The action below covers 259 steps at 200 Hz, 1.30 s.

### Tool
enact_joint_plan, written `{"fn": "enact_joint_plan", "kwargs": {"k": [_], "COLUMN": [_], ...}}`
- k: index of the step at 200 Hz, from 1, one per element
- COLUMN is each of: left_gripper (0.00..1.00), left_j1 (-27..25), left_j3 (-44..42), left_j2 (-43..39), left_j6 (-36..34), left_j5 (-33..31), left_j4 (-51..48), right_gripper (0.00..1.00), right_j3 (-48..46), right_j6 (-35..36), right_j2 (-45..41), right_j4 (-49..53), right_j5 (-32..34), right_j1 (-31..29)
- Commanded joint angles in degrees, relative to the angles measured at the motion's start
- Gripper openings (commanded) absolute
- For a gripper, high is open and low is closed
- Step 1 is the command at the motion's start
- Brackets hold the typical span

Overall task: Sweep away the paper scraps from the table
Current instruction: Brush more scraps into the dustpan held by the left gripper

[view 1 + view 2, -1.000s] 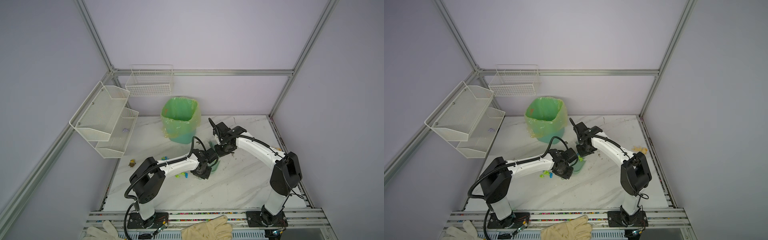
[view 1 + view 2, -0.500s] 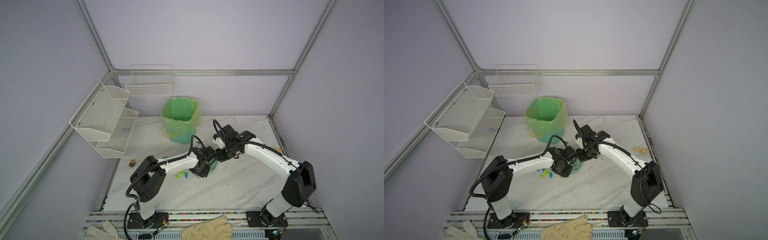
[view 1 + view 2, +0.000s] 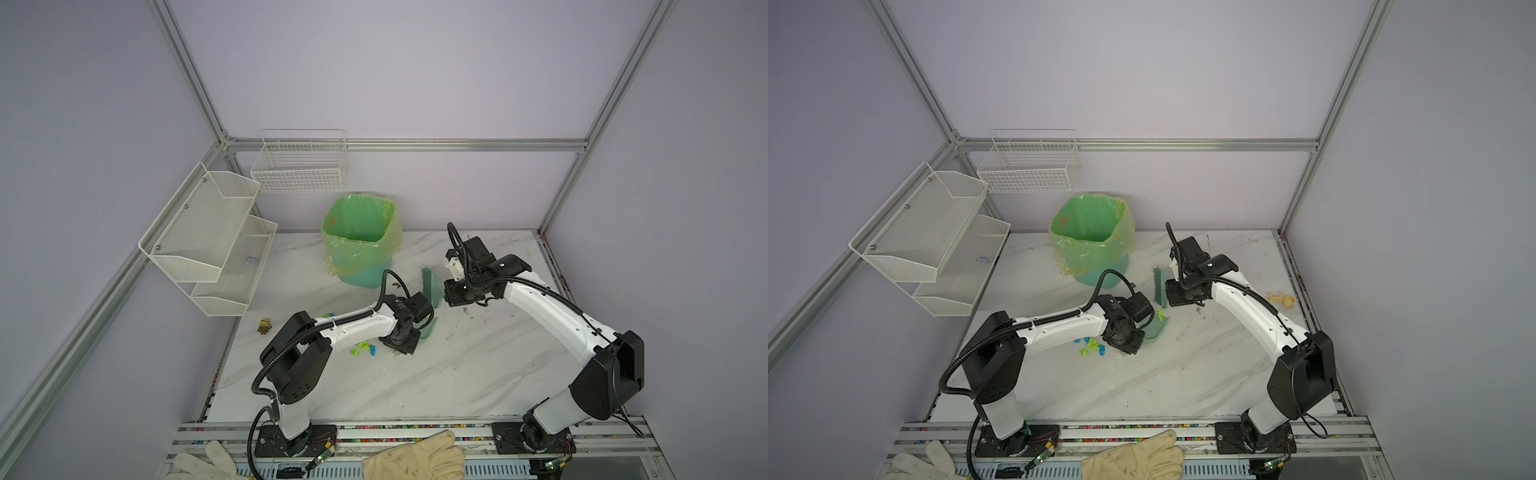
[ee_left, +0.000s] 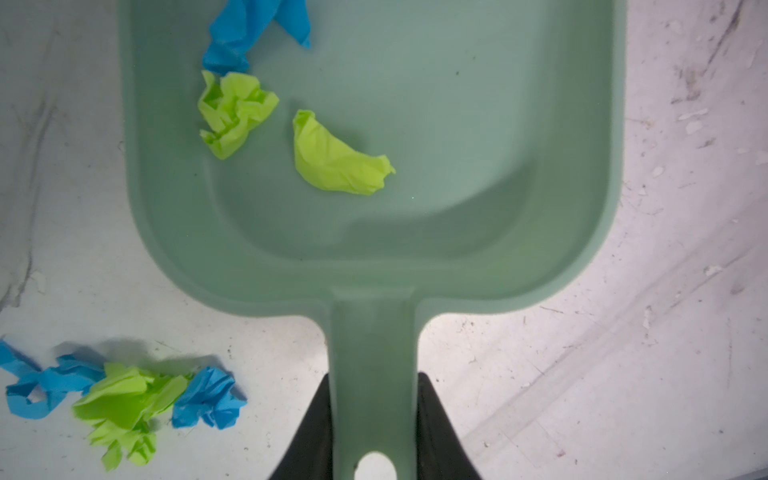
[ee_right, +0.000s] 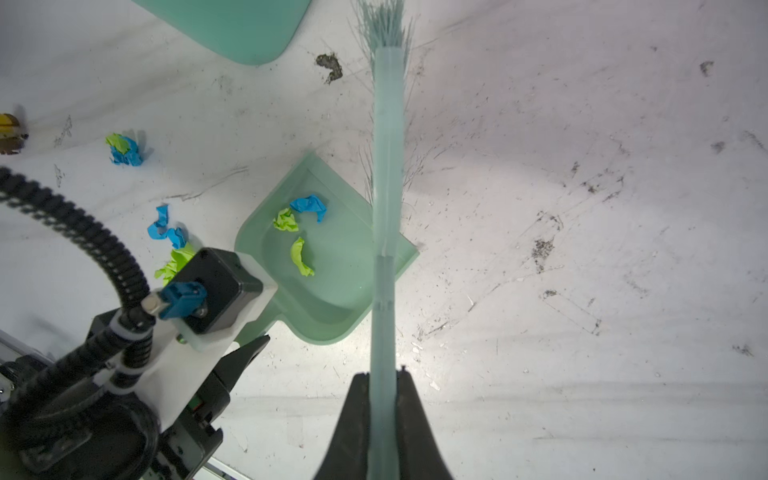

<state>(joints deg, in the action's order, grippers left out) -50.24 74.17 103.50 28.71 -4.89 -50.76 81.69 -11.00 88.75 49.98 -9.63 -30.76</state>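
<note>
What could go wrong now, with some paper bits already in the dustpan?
1. Three paper scraps lie loose in the dustpan; if the left gripper tips it forward, they could slide out.
2. Another clump sits on the table behind the pan, beside its handle; the brush in the right gripper may miss it or scatter it.

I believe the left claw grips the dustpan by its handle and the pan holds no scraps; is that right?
Not quite: the left claw does grip the dustpan by its handle, but the left wrist view shows three paper scraps in it, two lime-green and one blue.
</note>
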Motion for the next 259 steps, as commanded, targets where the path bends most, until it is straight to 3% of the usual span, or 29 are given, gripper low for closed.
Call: {"fn": "enact_joint_plan", "kwargs": {"k": [1,55,141,203,259], "left_gripper": [0.0,0.0,0.0,0.0,0.0], "left_j1": [0.3,0.9,1.4,1.4,1.2], "left_j3": [4.5,4.9,7.9,7.7,6.6], "left_j2": [-1.4,-0.8,1.5,0.4,-1.0], "left_j6": [-1.5,-0.4,1.7,2.2,3.2], "left_j5": [-1.6,-2.7,-1.9,-2.7,-2.0], "left_j4": [-0.4,0.1,0.6,0.8,2.7], "right_gripper": [0.0,0.0,0.0,0.0,0.0], "right_j3": [-0.1,-2.3,-14.1,-16.6,-16.2], "right_j6": [-1.6,-2.4,-6.3,-7.1,-7.7], "right_j2": [-1.7,-3.1,-14.7,-19.1,-20.3], "right_j4": [-2.6,-2.9,-2.0,-0.6,-5.8], "right_j5": [-1.4,-7.6,-3.2,0.4,-5.0], "right_j1": [0.4,0.5,0.5,0.5,0.5]}}
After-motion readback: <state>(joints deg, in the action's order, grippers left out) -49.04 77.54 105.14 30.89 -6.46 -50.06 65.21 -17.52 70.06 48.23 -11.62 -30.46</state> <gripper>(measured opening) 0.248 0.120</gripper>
